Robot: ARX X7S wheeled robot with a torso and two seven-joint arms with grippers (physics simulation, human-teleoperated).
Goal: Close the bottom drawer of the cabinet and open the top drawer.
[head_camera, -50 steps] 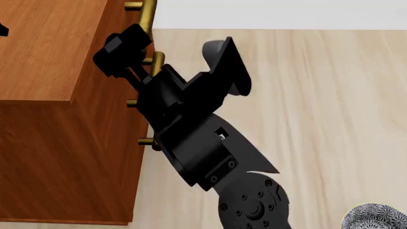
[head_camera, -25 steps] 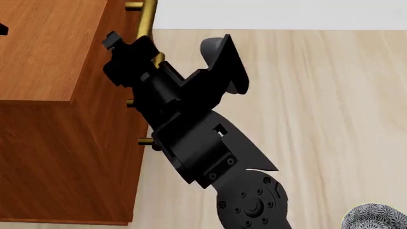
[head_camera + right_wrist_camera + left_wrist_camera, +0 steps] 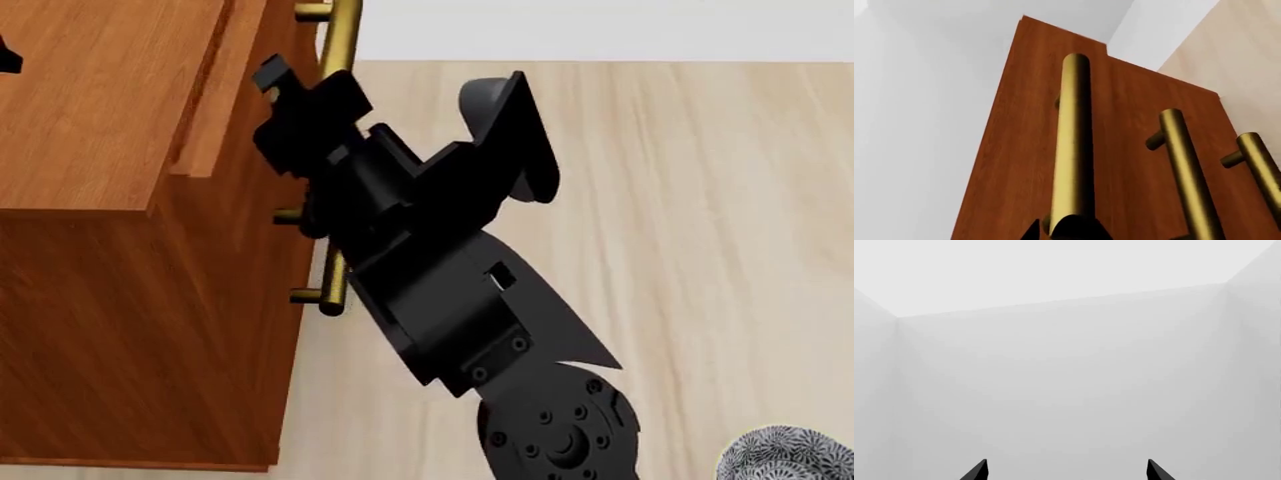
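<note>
Room: pale wood-plank floor [image 3: 694,230] meets a plain white wall [image 3: 601,30] along the far edge of the head view.
Cabinet: the reddish-brown cabinet [image 3: 94,260] fills the left of the head view, its flat top toward the camera and its front facing the floor side.
Top drawer: the top drawer [image 3: 220,90] stands out a little from the cabinet front, its upper edge showing as a narrow strip beside the cabinet top; its brass handle [image 3: 1073,145] runs long and close through the right wrist view.
Other handles: the middle handle [image 3: 1184,170] and the lowest handle [image 3: 1261,165] lie beside it against the wood front; the bottom drawer's own position cannot be told.
Right pincer: the right pincer [image 3: 300,120] sits at the top drawer's handle, and its dark tip overlaps the bar in the wrist view; whether it is clamped on the bar cannot be told.
Left pincer: the left pincer [image 3: 1066,472] has its tips spread wide with nothing between them, facing only blank wall.
Other things: a grey speckled object [image 3: 787,455] shows at the lower right corner of the head view.
</note>
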